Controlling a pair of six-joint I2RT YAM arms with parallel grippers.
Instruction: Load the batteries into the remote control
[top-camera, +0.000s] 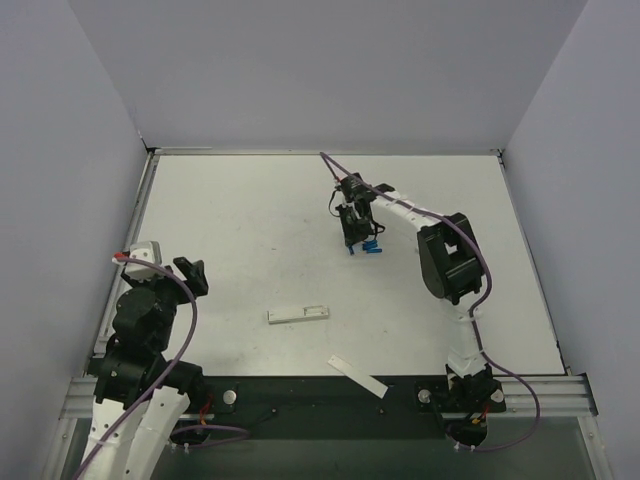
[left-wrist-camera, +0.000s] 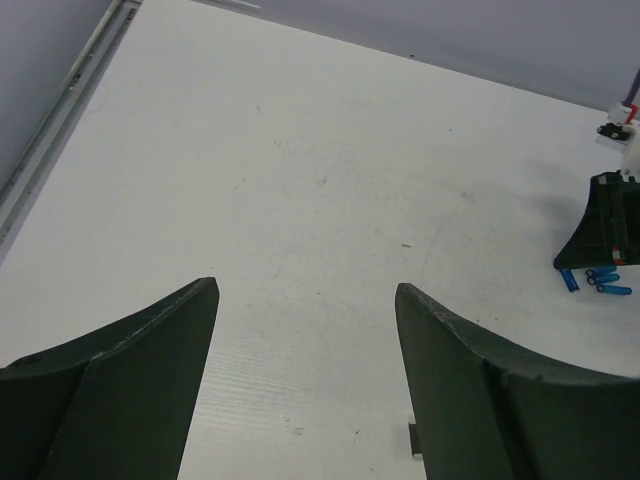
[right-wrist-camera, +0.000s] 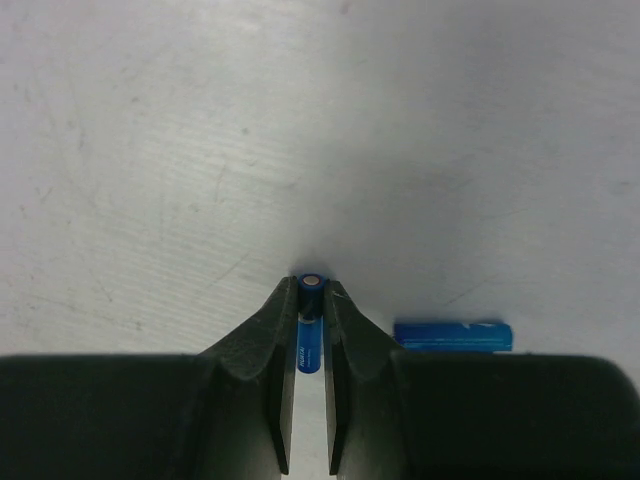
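Observation:
My right gripper (right-wrist-camera: 311, 291) is down at the table with its jaws shut on a blue battery (right-wrist-camera: 311, 325) that lies lengthwise between the fingers, its metal end poking out at the tips. A second battery (right-wrist-camera: 452, 336) lies flat just to the right. From above, the right gripper (top-camera: 355, 238) stands at the centre back of the table over the small batteries (top-camera: 371, 247). The remote control (top-camera: 298, 314), a slim white bar, lies apart from them in the middle of the table. My left gripper (left-wrist-camera: 305, 288) hangs open over bare table, nothing between its fingers.
A thin white strip (top-camera: 357, 376) lies tilted at the table's front edge, near the dark base rail (top-camera: 330, 400). The table (top-camera: 240, 220) is walled by grey panels at left, back and right. The left arm (top-camera: 150, 320) is folded at the front left.

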